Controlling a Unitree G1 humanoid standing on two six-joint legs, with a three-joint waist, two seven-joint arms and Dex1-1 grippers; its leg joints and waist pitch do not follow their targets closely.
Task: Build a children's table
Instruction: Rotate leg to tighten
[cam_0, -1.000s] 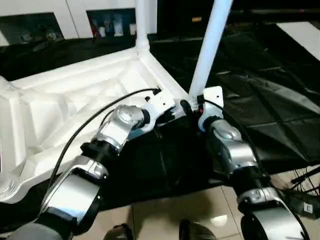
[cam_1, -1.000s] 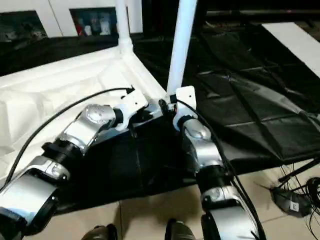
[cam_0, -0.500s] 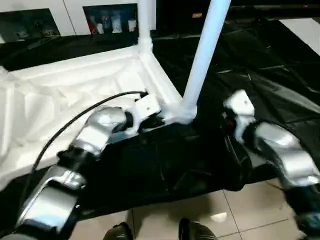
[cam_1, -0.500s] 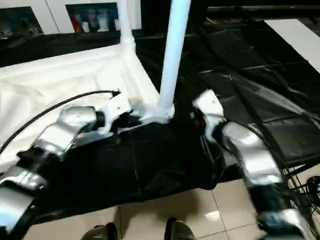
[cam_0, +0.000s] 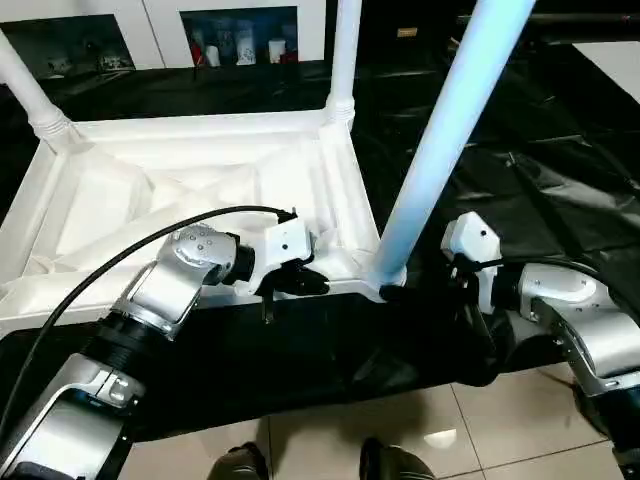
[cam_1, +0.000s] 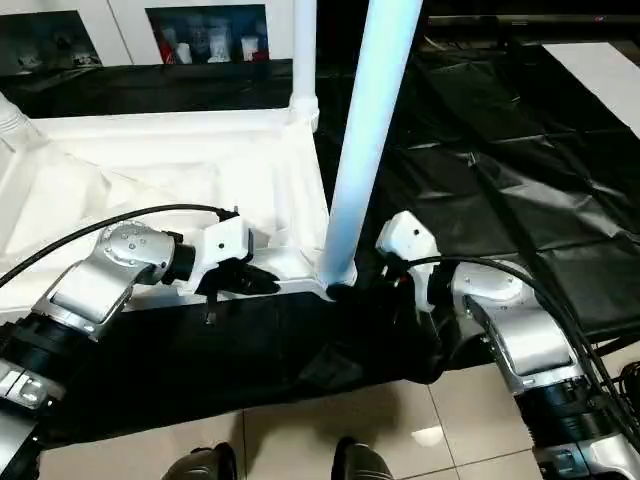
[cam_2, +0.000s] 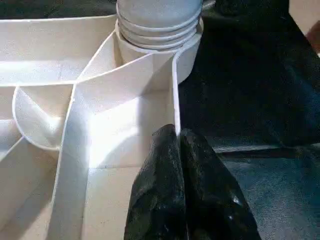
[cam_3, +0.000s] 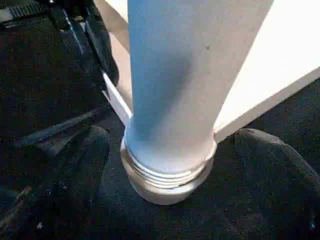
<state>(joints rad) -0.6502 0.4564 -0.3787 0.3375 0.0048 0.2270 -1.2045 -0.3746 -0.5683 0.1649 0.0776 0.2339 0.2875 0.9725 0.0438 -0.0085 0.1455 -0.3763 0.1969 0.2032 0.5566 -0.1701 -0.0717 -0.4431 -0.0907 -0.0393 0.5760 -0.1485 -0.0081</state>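
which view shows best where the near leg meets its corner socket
The right wrist view: the near leg fills the middle, its ribbed base seated at the corner. The left wrist view shows that ribbed base from inside the tabletop; the eye views show it small.

the white plastic rectangular table top (cam_0: 190, 200) lies upside down on the black plastic sheet (cam_0: 540, 170). the long white tapered tube leg (cam_0: 440, 150) stands in the near corner socket, between the left gripper (cam_0: 310, 283) at the near rim and the right gripper (cam_3: 170, 200) around its base.
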